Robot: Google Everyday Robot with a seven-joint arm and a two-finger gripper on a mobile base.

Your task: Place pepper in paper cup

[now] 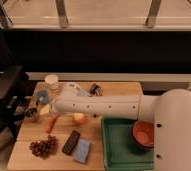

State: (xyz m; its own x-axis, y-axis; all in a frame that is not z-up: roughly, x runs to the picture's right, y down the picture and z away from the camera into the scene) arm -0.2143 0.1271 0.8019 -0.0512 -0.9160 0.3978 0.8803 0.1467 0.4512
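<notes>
Camera view: gripper [44, 106] hangs just above the pepper [51, 123], likely to grasp it; its state cannot be told. Paper cup [52, 81] waits behind the pepper.

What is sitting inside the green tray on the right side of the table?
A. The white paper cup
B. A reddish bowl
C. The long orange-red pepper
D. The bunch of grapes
B. The reddish bowl rests in the green tray. The pepper and the paper cup are out on the wooden table to the left, where the end effector hangs between them.
</notes>
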